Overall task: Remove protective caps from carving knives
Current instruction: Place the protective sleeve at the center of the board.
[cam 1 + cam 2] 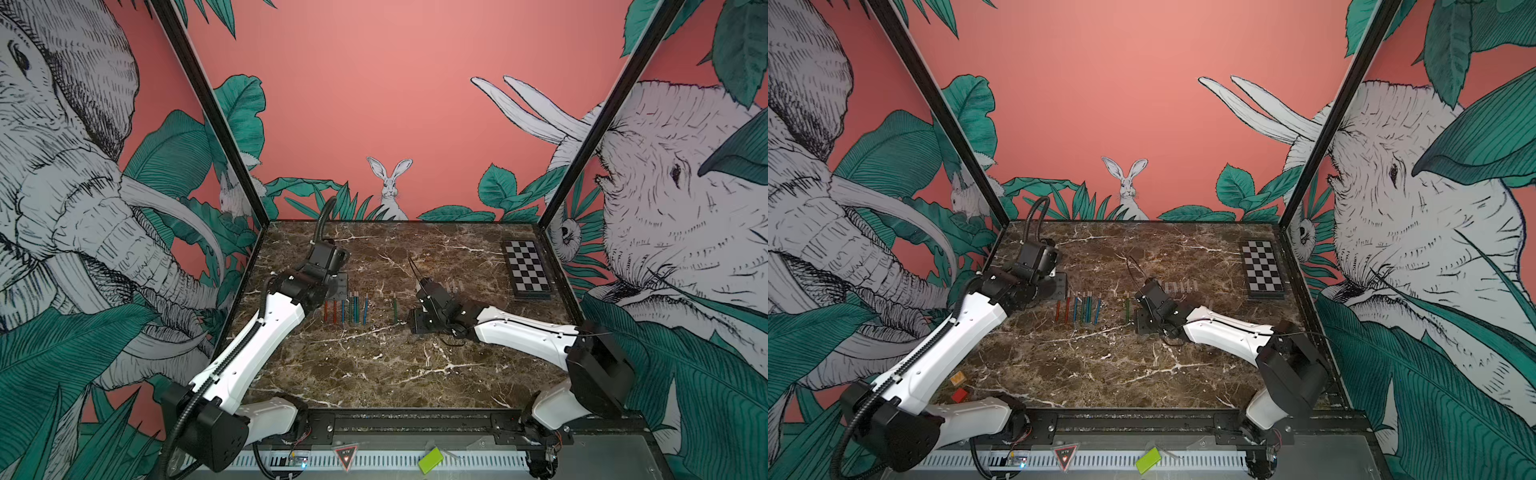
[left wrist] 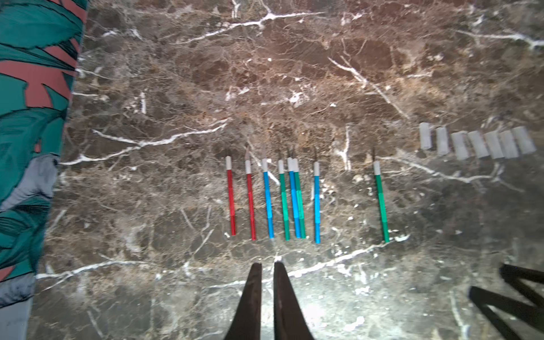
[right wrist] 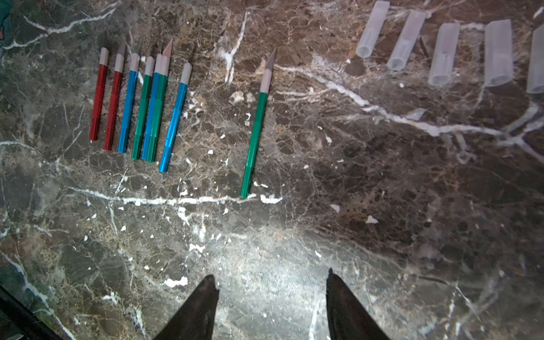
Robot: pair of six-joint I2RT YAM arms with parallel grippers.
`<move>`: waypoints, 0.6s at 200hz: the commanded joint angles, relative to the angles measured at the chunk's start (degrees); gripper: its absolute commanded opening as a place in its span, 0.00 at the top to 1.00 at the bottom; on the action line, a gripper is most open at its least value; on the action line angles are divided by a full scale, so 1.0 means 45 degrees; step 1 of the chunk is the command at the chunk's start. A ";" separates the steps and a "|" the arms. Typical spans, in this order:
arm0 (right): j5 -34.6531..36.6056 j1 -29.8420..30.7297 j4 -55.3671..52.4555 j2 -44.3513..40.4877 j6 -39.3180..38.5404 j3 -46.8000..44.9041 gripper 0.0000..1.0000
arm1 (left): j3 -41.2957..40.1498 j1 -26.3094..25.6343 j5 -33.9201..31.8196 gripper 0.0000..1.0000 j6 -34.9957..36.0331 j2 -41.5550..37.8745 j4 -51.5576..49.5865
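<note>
Black fingers (image 3: pixel 203 309) of the right gripper (image 3: pixel 272 294) stand parted and empty above the marble table (image 3: pixel 382 206). Those of the left gripper (image 2: pixel 267 294) are pressed nearly together and hold a protective cap. Nearest to the right jaws, directly ahead of them, lies the lone green knife (image 3: pixel 256 129). It rests flat on the marble with its long axis running almost straight away from the gripper, butt end near and bare blade far. The opening of the jaws therefore lies crosswise to the handle. Farther out, toward the left arm, seven knives (image 3: pixel 141 103) lie roughly parallel to it in a close rank, one blue and one green handle touching. The left wrist view shows this rank ahead of the left jaws, so the left arm is the nearer one there. On the opposite side of the lone knife, and well apart from every handle, the other protective caps (image 3: pixel 444 53) lie in a row, none seated on a blade. Every blade in view appears uncovered, so the task looks almost or wholly finished. Any further handling of the lone knife would fall most naturally to the right arm.
</note>
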 commanded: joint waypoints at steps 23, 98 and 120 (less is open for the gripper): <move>0.0440 -0.0457 0.0810 -0.2513 0.0054 -0.1810 0.40 | 0.2104 -0.0907 0.1161 1.00 -0.0788 0.3078 -0.0212; 0.2187 -0.0763 -0.2152 -0.6662 0.0129 -0.3405 0.39 | 0.7633 -0.2204 0.1836 1.00 -0.0615 0.9356 -0.1410; 0.2372 -0.0798 -0.3053 -0.7387 0.0212 -0.3493 0.39 | 0.9417 -0.2405 0.2168 1.00 -0.0481 1.1101 -0.2025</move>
